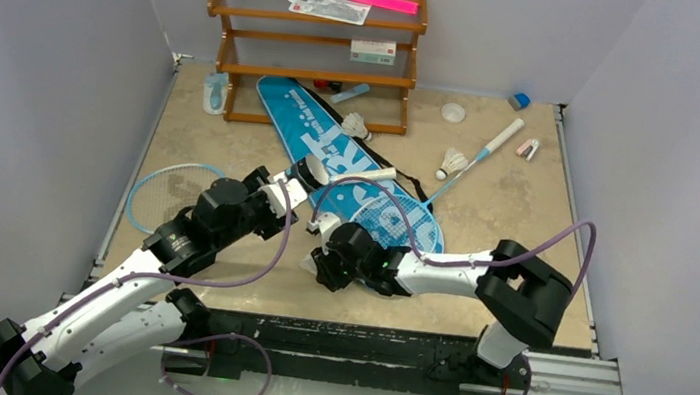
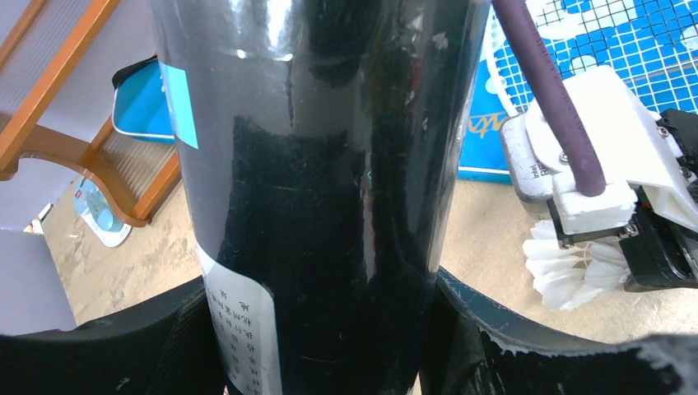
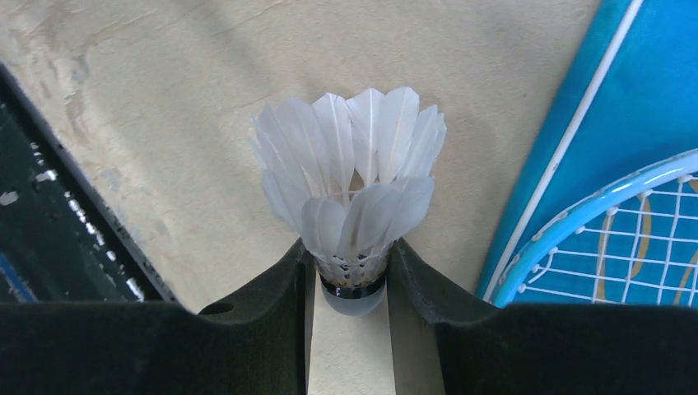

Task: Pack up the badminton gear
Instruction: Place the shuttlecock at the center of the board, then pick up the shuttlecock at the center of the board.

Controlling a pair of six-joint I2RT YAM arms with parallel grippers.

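Early stage, apparently nothing bagged. Left gripper (image 2: 325, 354) clamped round black tube (image 2: 321, 164) at left edge of bag (image 1: 288, 107). Right gripper (image 3: 352, 276) pinching shuttlecock (image 3: 354, 181) by cork, just left of bag. Left racket (image 1: 165, 193), right racket (image 1: 507, 134), second shuttlecock (image 1: 356, 125) on bag and third shuttlecock (image 1: 453, 160) right of bag all unpacked.

Top external camera sat above and behind arm bases, looked down and forward to far wall — whole table (image 1: 526, 209), wooden rack (image 1: 291, 72) at back, both arms in frame. Left wrist camera rode just behind left gripper (image 2: 321, 288), black tube (image 2: 321, 164) filling frame at very close range; rack corner at left, shuttlecock (image 2: 568, 276) and blue bag (image 2: 486, 123) at right. Right wrist camera looked past right gripper (image 3: 352, 255) onto tabletop, close on same shuttlecock, bag edge at right. Wrist views shared shuttlecock and bag; overhead held all.
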